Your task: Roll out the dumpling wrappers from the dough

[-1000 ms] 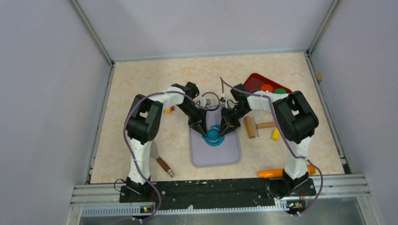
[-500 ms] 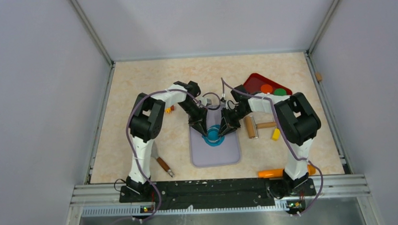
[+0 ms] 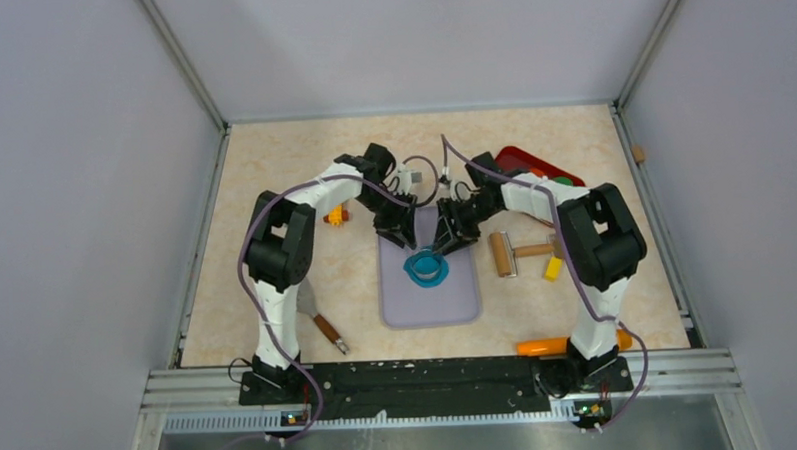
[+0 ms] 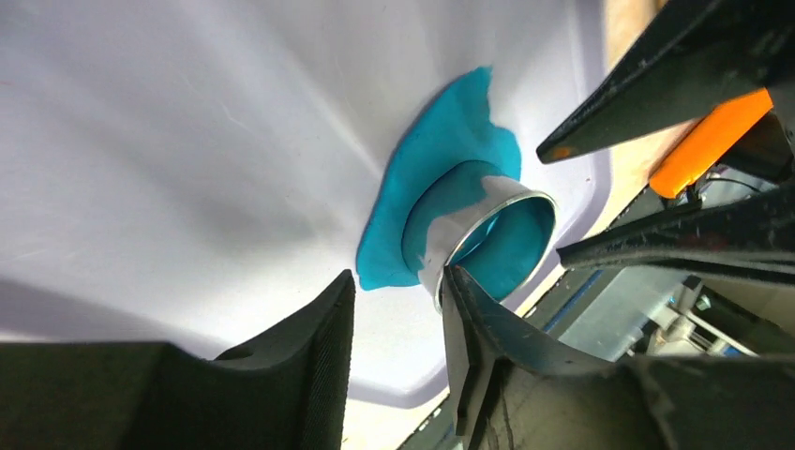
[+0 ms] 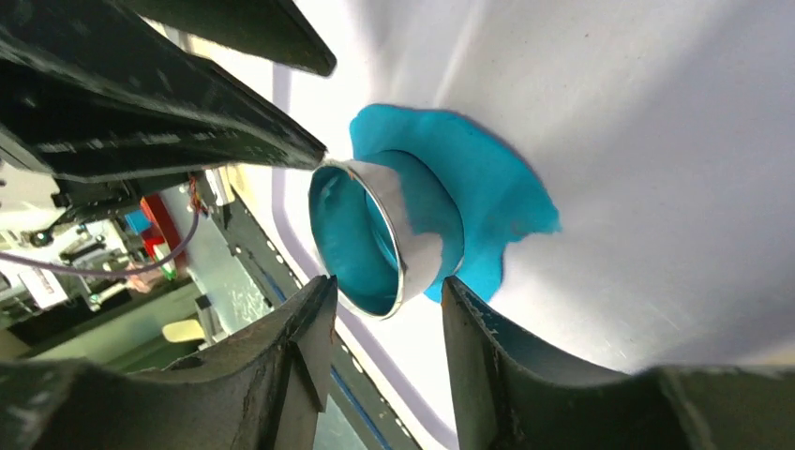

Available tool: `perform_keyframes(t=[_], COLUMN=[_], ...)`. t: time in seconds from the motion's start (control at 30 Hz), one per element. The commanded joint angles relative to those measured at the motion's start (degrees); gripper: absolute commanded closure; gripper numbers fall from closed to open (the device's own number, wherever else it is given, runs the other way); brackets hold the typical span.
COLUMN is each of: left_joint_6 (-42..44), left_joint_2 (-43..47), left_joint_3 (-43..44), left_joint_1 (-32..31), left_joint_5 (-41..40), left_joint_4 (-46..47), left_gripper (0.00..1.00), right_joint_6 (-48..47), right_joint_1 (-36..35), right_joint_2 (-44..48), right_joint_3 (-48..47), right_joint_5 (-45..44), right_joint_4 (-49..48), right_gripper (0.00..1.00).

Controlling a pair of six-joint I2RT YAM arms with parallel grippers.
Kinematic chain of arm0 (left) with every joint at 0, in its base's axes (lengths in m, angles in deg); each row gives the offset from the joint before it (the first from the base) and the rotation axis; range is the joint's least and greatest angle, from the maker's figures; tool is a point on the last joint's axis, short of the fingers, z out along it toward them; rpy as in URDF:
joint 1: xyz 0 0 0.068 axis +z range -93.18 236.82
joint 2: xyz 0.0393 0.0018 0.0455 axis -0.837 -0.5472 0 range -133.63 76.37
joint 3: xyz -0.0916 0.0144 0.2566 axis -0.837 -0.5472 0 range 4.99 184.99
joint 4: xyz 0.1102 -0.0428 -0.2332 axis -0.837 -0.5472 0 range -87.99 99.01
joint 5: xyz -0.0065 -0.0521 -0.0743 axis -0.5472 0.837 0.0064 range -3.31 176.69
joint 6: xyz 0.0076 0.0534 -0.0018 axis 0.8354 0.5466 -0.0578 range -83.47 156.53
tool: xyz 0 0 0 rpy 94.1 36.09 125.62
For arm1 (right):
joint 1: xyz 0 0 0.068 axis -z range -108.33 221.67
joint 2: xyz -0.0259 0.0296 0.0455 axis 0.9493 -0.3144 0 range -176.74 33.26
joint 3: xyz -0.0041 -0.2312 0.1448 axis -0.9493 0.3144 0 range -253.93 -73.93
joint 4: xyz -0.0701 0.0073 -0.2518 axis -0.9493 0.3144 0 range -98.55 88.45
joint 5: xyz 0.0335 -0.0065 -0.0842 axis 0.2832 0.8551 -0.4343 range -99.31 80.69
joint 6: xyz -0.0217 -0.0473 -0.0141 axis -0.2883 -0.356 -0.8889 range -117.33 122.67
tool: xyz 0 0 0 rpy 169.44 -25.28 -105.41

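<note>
The dough (image 3: 417,271) is a flat teal patch on the lavender mat (image 3: 429,304). A shiny metal ring cutter (image 4: 487,234) stands pressed into it, teal showing inside the ring (image 5: 375,234). No separate dumpling wrappers show. My left gripper (image 3: 407,237) sits just behind the ring's left side, open, one fingertip close to the rim (image 4: 398,281). My right gripper (image 3: 443,239) sits behind the ring's right side, also open, the ring's edge just beyond its tips (image 5: 389,286). Neither holds anything.
A wooden roller (image 3: 503,253) and a yellow block (image 3: 552,270) lie right of the mat. A red tray (image 3: 517,163) sits at the back right, an orange piece (image 3: 544,346) near the right base, a brown-handled tool (image 3: 326,331) at the front left.
Both grippers have opened and drawn back from the ring cutter toward the far side. The ring stays standing in the dough.
</note>
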Motion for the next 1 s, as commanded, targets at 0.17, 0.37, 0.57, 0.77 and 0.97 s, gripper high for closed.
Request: perform_keyframes(t=[0.17,0.37,0.57,0.77,0.97], left_joint_6=[4.6,6.2,8.3,7.4,5.3], left_joint_2=[12.4,16.8,17.1,17.5,21.0], left_joint_3=[-0.7,-4.8,-3.6,-4.2,-7.7], left_joint_1=[5.0,8.8,10.6,11.8,15.5], left_joint_5=[-2.3,-3.8,-6.1,-6.8,-7.5], left_joint_4=[3.5,4.8,4.3,4.0,4.8], left_gripper=[0.55,0.54,0.53,0.52,0.51], right_joint_6=[-17.4,-34.8,-51.8,-69.2,-77.9], right_joint_1=[2.5,2.4,-2.8,-10.8,-13.9], right_joint_2=[10.7,11.9,10.4,11.4,8.6], right_joint_3=[-2.2,-7.2,-12.9,-9.6,-10.3], right_joint_5=[-2.0,-2.6,-6.1,-10.2,-11.2], right_joint_4=[4.9,10.1,12.7,10.1,10.4], right_gripper=[0.53,0.56,0.56,0.38,0.23])
